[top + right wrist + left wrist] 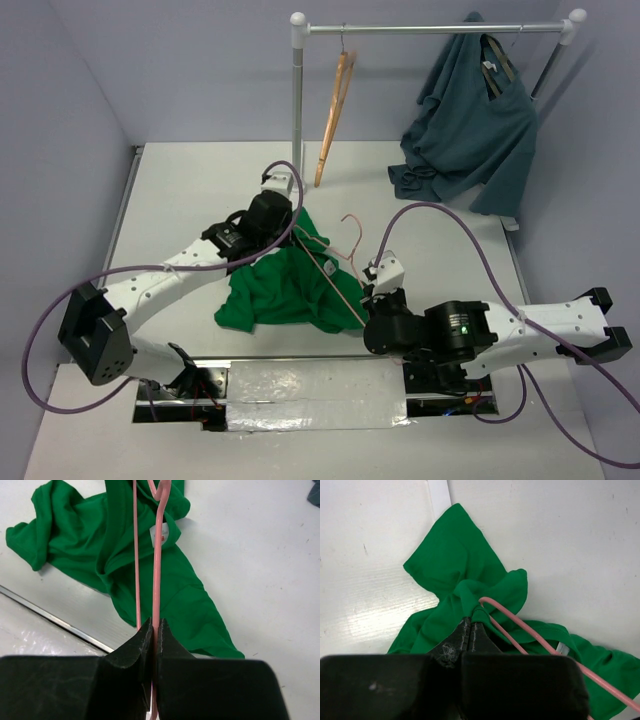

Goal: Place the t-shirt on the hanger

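Observation:
The bright green t-shirt lies crumpled on the white table, its white neck label showing. The thin pink wire hanger runs slanted across the shirt, its hook at the far end. My left gripper is shut on a fold of the t-shirt right beside a pink hanger wire. My right gripper is shut on one wire of the hanger at its near corner; the other wire passes just left of the fingers.
A clothes rail stands at the back with a tan wooden hanger and a dark teal shirt hanging on it. A taped metal strip runs along the near edge between the arm bases.

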`<move>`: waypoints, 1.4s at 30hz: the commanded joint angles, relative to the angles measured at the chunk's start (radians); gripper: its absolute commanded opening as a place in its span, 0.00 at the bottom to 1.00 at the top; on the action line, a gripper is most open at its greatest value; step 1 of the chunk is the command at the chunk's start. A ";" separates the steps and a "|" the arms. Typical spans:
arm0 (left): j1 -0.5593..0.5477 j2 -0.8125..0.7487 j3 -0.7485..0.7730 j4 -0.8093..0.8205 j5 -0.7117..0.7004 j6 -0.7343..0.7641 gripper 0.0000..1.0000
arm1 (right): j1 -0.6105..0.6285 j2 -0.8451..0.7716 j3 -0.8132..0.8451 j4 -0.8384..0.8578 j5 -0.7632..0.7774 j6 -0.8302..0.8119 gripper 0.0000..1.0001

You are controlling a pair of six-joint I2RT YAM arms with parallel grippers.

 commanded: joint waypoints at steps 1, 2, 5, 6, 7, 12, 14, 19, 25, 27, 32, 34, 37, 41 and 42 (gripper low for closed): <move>0.010 0.026 0.082 -0.003 -0.026 0.018 0.00 | 0.011 0.004 0.035 -0.017 0.036 0.022 0.00; 0.010 0.031 0.093 -0.007 -0.032 0.020 0.00 | 0.011 0.001 0.035 -0.012 0.037 0.014 0.00; 0.016 0.057 0.122 -0.034 -0.050 0.023 0.00 | 0.010 -0.015 0.038 0.000 0.040 0.001 0.00; 0.018 0.065 0.127 -0.043 -0.053 0.025 0.00 | 0.011 -0.019 0.040 0.003 0.042 -0.012 0.00; 0.022 0.069 0.131 -0.044 -0.053 0.025 0.00 | 0.010 -0.025 0.043 0.006 0.043 -0.018 0.00; 0.041 0.092 0.145 -0.053 -0.057 0.034 0.00 | 0.011 -0.027 0.052 0.028 0.036 -0.047 0.00; 0.056 0.106 0.167 -0.067 -0.054 0.041 0.00 | 0.011 -0.022 0.055 0.032 0.037 -0.052 0.00; 0.076 0.146 0.199 -0.081 -0.041 0.042 0.00 | 0.010 -0.030 0.050 0.063 0.032 -0.085 0.00; 0.076 0.147 0.199 -0.069 -0.032 0.040 0.00 | 0.011 -0.030 0.032 0.086 0.031 -0.098 0.00; 0.076 0.147 0.199 -0.061 -0.021 0.037 0.00 | 0.013 -0.038 0.017 0.100 0.031 -0.104 0.00; 0.075 0.112 0.177 -0.018 0.078 0.032 0.00 | 0.010 -0.038 -0.009 0.169 0.034 -0.134 0.00; 0.073 0.092 0.164 -0.003 0.109 0.025 0.00 | 0.008 -0.013 -0.005 0.181 0.046 -0.142 0.00; 0.056 0.011 0.136 0.014 0.144 0.019 0.00 | 0.010 0.028 0.014 0.169 0.077 -0.133 0.00; 0.023 -0.087 0.104 0.028 0.158 0.023 0.00 | 0.010 0.076 0.033 0.167 0.095 -0.127 0.00; 0.004 -0.102 0.104 0.028 0.160 0.029 0.00 | 0.008 0.082 0.034 0.193 0.092 -0.145 0.00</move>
